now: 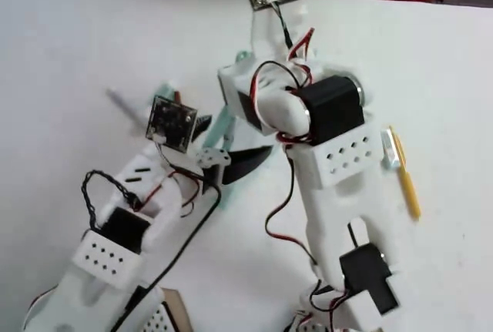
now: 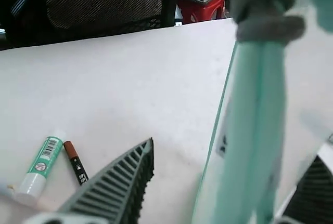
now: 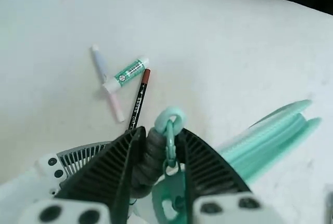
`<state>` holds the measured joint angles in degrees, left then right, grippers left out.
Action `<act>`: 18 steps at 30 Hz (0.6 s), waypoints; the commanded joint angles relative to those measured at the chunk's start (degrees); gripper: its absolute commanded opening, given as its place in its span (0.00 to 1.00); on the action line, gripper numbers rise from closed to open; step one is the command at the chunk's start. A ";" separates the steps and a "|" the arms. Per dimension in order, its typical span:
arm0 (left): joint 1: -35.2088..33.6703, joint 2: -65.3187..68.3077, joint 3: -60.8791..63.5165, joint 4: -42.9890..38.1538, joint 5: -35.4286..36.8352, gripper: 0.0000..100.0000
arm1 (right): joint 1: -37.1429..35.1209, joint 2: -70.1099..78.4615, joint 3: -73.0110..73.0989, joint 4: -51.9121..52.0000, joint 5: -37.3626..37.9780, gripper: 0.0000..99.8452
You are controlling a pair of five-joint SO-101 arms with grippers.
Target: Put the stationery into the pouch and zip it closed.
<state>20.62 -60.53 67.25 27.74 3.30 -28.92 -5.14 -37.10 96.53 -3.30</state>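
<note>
Pinching zipper pull (image 3: 169,140), right tool (image 3: 161,132), mint pouch (image 3: 270,130)

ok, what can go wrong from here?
1. The right gripper is shut on the zip pull while the glue stick, pencil and yellow pen lie on the table: pulling now may zip the pouch without them.
2. The left gripper sits open around the pouch, not clamping it, so the pouch could drag along with the pull.
</note>
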 commanded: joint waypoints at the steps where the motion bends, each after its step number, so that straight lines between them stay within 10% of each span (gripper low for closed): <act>1: 0.04 0.22 -0.35 -1.93 -0.44 0.39 | -0.31 -1.71 2.11 -2.24 -0.62 0.02; 18: 0.04 0.22 -0.18 -1.41 -4.48 0.14 | 0.04 -2.15 3.08 -5.41 -2.46 0.02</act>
<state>21.14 -60.53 67.34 27.12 -0.31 -29.10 -5.67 -34.29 92.04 -5.58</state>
